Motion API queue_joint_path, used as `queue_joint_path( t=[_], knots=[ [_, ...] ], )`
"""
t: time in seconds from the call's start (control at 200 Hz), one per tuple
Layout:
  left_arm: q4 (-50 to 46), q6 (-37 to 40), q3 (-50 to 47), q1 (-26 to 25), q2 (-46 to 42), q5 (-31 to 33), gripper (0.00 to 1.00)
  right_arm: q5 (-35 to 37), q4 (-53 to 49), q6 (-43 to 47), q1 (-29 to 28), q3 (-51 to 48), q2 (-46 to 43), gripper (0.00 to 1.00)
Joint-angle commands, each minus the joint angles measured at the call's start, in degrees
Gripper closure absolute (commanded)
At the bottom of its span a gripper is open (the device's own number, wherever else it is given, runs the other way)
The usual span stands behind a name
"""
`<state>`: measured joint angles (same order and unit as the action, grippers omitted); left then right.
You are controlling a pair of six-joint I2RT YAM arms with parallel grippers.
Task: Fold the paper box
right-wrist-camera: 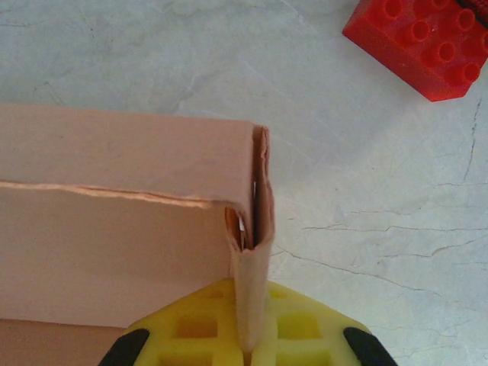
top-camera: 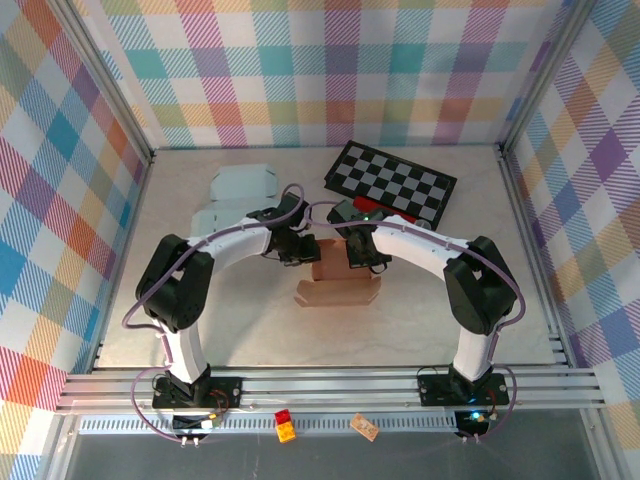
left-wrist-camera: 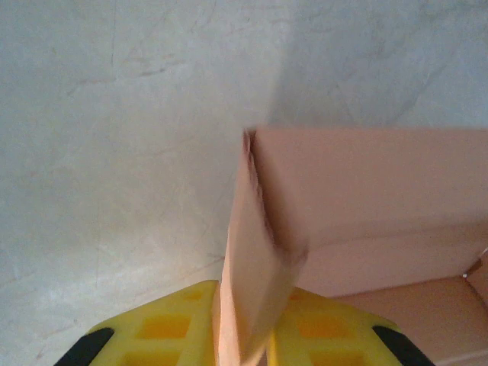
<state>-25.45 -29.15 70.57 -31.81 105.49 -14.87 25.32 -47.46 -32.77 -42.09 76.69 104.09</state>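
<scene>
Paper box [right-wrist-camera: 114,152], tan, matte, creased; right pincer [right-wrist-camera: 250,339] pinches its folded corner

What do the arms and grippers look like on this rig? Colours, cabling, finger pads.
Both the left arm and right arm have white links with bulky black joint housings and a lilac cable looping alongside. The left gripper and right gripper have yellow pads moulded in a square waffle grid, with black outer corners.

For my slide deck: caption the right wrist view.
Right gripper pinches the folded side wall of the pink paper box; a red toy brick lies nearby.
</scene>
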Motion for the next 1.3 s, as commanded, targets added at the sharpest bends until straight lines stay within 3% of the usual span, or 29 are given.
queue_joint_path(
  t=[0.0, 0.135, 0.32, 0.495, 0.565, 0.66, 0.8, 0.985, 1.295],
  knots=[
    [0.45, -0.24, 1.97, -0.62, 1.58, 3.65, 0.81, -0.89, -1.71, 0.53, -0.44, -0.06, -0.36, 1.00],
    [-2.08, -0.51, 3.39, -2.90, 1.69, 9.09, 1.00, -0.71, -1.97, 0.16, -0.41, 0.60, -0.21, 1.00],
    [-8.20, -3.89, 5.14, -6.94, 2.17, 20.62, 1.00, -0.46, -2.37, -0.52, -0.46, 1.10, -0.01, 1.00],
    [-11.07, -7.30, 5.34, -8.70, 2.88, 25.55, 1.00, -0.36, -2.44, -1.01, -0.44, 0.93, -0.10, 1.00],
    [-10.77, -7.49, 5.07, -8.88, 2.79, 25.29, 1.00, -0.58, -2.46, -1.14, -0.45, 0.84, -0.11, 1.00],
    [-9.30, -7.13, 4.40, -8.92, 2.08, 23.19, 0.84, -0.64, -2.44, -1.31, -0.45, 0.84, -0.11, 1.00],
    [-7.04, -7.15, 1.99, -9.01, -0.40, 19.39, 0.76, -0.78, -2.90, -1.72, -0.45, 1.51, 0.17, 1.00],
    [-4.62, -6.72, -1.84, -9.42, -2.13, 14.96, 0.74, -0.80, -2.90, -1.81, -0.45, 1.73, 0.41, 1.00],
    [-3.79, -6.83, -4.36, -10.99, -1.62, 14.46, 0.76, -0.41, -3.32, -2.28, -0.45, 1.60, 0.09, 1.00]
  ],
)
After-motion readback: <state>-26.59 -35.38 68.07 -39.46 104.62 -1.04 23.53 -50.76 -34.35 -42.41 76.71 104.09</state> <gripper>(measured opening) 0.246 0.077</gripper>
